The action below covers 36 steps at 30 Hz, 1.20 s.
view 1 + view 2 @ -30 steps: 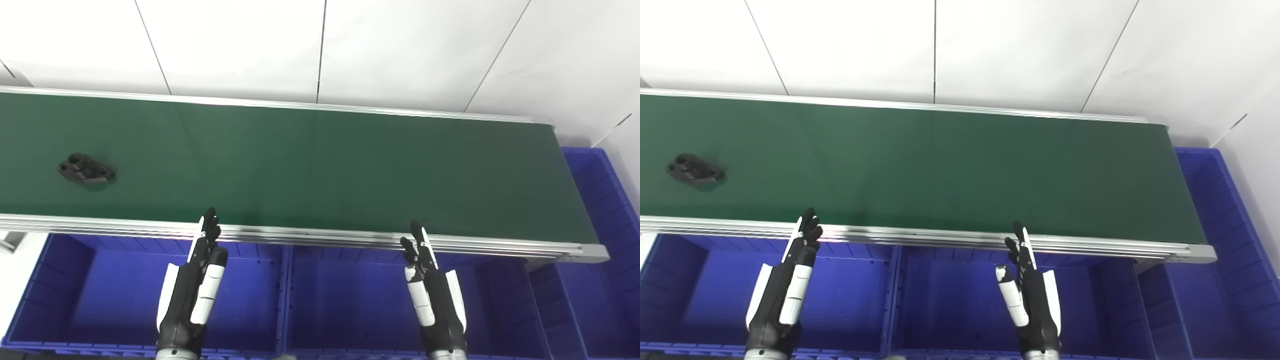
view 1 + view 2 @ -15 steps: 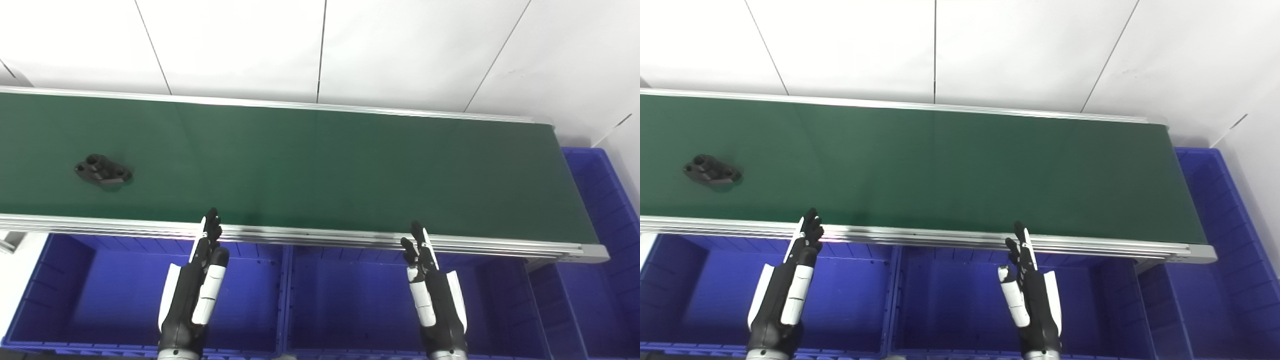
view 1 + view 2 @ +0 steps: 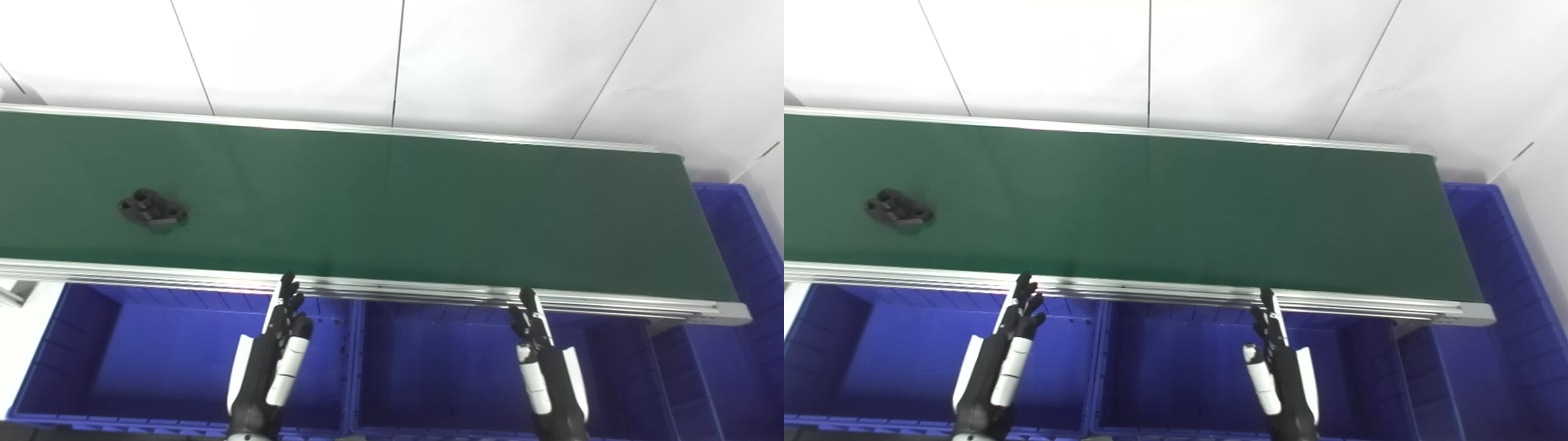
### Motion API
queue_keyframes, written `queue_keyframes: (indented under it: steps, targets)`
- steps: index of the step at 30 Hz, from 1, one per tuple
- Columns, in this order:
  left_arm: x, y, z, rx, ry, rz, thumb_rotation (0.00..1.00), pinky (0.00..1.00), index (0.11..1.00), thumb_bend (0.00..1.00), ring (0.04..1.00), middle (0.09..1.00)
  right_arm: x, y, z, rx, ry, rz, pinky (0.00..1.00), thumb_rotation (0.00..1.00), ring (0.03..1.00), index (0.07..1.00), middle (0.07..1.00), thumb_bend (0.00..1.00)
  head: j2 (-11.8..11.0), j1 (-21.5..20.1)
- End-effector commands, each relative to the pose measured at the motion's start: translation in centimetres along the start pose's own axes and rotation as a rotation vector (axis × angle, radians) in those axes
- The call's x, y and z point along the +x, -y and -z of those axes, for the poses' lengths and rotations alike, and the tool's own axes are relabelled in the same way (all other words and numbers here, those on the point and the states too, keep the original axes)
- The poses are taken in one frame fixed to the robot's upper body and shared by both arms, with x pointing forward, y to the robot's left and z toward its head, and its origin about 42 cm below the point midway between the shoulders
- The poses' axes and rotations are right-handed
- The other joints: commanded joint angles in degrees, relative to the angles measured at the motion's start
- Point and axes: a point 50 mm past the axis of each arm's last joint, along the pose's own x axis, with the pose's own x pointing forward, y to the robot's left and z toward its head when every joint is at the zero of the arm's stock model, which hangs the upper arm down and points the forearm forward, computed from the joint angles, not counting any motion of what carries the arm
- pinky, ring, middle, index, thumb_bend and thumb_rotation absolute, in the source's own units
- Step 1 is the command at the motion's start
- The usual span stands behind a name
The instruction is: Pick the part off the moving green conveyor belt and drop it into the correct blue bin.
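White tiled wall behind; green conveyor belt [image 3: 392, 202] runs across the view with an aluminium frame. Black part [image 3: 153, 209], flat with holes, lies on the belt at about 9 o'clock, nearer the front rail, untouched. Blue bins below the front rail: left bin [image 3: 153, 349], middle bin [image 3: 453, 361], a third bin [image 3: 744, 257] at the belt's right end. Left hand [image 3: 272, 367] over the left bin, at 7 o'clock, fingers straight, apart, pointing toward the rail, holding nothing. Right hand [image 3: 548, 373] over the middle bin, at 5 o'clock, same pose, fingers extended, empty. Both fingertips overlap the rail in view.
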Motion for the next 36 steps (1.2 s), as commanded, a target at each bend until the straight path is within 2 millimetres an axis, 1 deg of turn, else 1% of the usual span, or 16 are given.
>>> queue_keyframes:
  steps: [1,3,5,6,7,10,13,15,17,18,22,28,31,34,35,36]
  targets:
    - [0.4,0.6,-0.8,-0.029,0.065,-0.016,0.91,0.90,0.995,0.50,0.956,0.984,0.2,0.5,-0.7,0.006,0.083,-0.008,0.96,1.00,0.969,1.000,1.000,0.85,-0.54,0.84]
    - [0.5,0.9,-0.6,-0.043,0.068,-0.017,0.87,0.91,0.985,0.48,0.961,0.982,0.3,0.7,-0.5,-0.001,0.085,-0.020,0.96,1.00,0.979,1.000,1.000,0.88,-1.31,1.60]
    - [0.6,1.2,-0.5,-0.039,0.069,-0.018,0.85,0.89,0.974,0.47,0.954,0.975,0.4,1.0,-0.2,-0.010,0.086,-0.030,0.97,1.00,0.986,1.000,1.000,0.87,-2.25,2.18]
    - [0.7,1.3,-0.4,-0.033,0.070,-0.019,0.85,0.88,0.968,0.47,0.946,0.970,0.4,1.1,-0.1,-0.012,0.086,-0.033,0.97,1.00,0.989,1.000,1.000,0.86,-2.25,2.18]
    - [0.8,1.5,-0.3,-0.025,0.070,-0.020,0.85,0.88,0.966,0.47,0.944,0.968,0.5,1.3,0.1,-0.012,0.090,-0.036,0.97,1.00,0.990,1.000,1.000,0.86,-3.36,2.73]
    - [1.1,1.9,0.1,-0.024,0.068,-0.018,0.84,0.86,0.957,0.47,0.929,0.959,0.9,1.7,0.7,-0.013,0.096,-0.040,0.99,1.00,0.997,1.000,1.000,0.83,-4.78,3.53]
    - [1.4,2.2,0.3,-0.022,0.078,-0.019,0.80,0.85,0.953,0.42,0.929,0.959,1.3,2.0,1.1,-0.029,0.101,-0.040,0.99,1.00,0.998,1.000,1.000,0.82,-5.49,4.04]
    - [1.6,2.3,0.5,-0.016,0.087,-0.023,0.76,0.81,0.939,0.38,0.908,0.943,1.6,2.2,1.3,-0.038,0.102,-0.038,0.98,1.00,0.995,1.000,1.000,0.82,-6.02,4.37]
    - [1.8,2.5,0.6,-0.023,0.089,-0.026,0.74,0.79,0.933,0.38,0.905,0.941,1.8,2.3,1.3,-0.046,0.099,-0.035,0.97,1.00,0.994,1.000,1.000,0.83,-6.44,4.48]
    - [2.0,2.5,0.6,-0.029,0.092,-0.028,0.73,0.79,0.931,0.38,0.905,0.941,1.9,2.4,1.3,-0.052,0.098,-0.035,0.97,1.00,0.994,1.000,1.000,0.83,-7.17,4.57]
    - [2.4,2.7,1.1,-0.031,0.103,-0.031,0.70,0.81,0.929,0.34,0.901,0.935,2.1,2.6,1.6,-0.057,0.094,-0.039,0.96,1.00,0.989,1.000,1.000,0.82,-8.20,4.75]
    - [2.6,2.9,1.0,-0.033,0.108,-0.033,0.69,0.80,0.928,0.34,0.903,0.937,2.4,2.6,1.4,-0.073,0.104,-0.039,0.93,1.00,0.976,1.000,1.000,0.81,-7.42,5.15]
    - [2.6,2.9,0.9,-0.022,0.109,-0.036,0.68,0.78,0.923,0.35,0.895,0.928,2.4,2.7,1.1,-0.095,0.111,-0.038,0.93,0.99,0.974,1.000,1.000,0.78,-6.18,5.01]
    - [2.4,2.8,0.7,-0.015,0.111,-0.036,0.69,0.77,0.918,0.36,0.883,0.920,2.5,2.8,0.3,-0.161,0.162,-0.025,0.86,0.96,0.928,0.999,0.996,0.74,-5.21,4.19]
    - [2.4,2.6,0.6,-0.015,0.111,-0.035,0.69,0.77,0.919,0.37,0.883,0.920,2.7,2.8,-0.1,-0.191,0.192,-0.014,0.81,0.96,0.891,0.974,0.965,0.77,-4.21,3.17]
    - [2.4,2.6,0.6,-0.015,0.111,-0.035,0.69,0.78,0.921,0.37,0.884,0.921,2.8,2.8,-0.4,-0.211,0.212,-0.007,0.78,0.95,0.872,0.953,0.947,0.78,-4.21,3.17]
